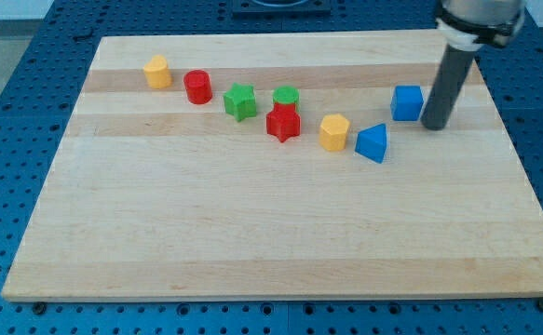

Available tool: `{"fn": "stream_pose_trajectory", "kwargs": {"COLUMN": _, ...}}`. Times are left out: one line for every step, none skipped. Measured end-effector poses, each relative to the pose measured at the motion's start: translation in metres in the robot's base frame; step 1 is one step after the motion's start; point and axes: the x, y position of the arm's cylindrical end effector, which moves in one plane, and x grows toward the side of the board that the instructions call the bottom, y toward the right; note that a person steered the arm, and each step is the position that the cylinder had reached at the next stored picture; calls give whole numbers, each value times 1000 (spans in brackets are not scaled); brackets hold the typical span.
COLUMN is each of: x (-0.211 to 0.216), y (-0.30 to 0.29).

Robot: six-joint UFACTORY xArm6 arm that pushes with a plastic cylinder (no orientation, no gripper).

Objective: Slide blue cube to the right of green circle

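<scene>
Blue cube [407, 102] sits just to the view's left of my tip [435, 126], near or touching it; I carry a bare rod with no jaws, so nothing grips. Green circle [286, 96] lies well further left, behind the red star [282, 124]. A steady leftward push should work, stopping short of the circle and clear of the yellow block [334, 132].

Wooden board [280, 233] carrying eight small blocks and my tip.
Across the upper half, left to right: yellow block [158, 72], red cylinder [197, 87], green star [240, 102], green circle [286, 96], red star [283, 124], yellow hexagon [334, 132], blue triangle [373, 143], blue cube [407, 103]; my tip [436, 126] just right of it.
</scene>
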Motion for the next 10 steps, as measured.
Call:
{"fn": "stream_pose_trajectory", "kwargs": {"x": -17, "y": 13}}
{"fn": "stream_pose_trajectory", "kwargs": {"x": -39, "y": 0}}
{"fn": "stream_pose_trajectory", "kwargs": {"x": -42, "y": -32}}
{"fn": "stream_pose_trajectory", "kwargs": {"x": -31, "y": -37}}
{"fn": "stream_pose_trajectory", "kwargs": {"x": -26, "y": -21}}
{"fn": "stream_pose_trajectory", "kwargs": {"x": -24, "y": -26}}
{"fn": "stream_pose_trajectory", "kwargs": {"x": -24, "y": -52}}
{"fn": "stream_pose_trajectory", "kwargs": {"x": -21, "y": -80}}
{"fn": "stream_pose_trajectory", "kwargs": {"x": -20, "y": -102}}
{"fn": "stream_pose_trajectory", "kwargs": {"x": -20, "y": -125}}
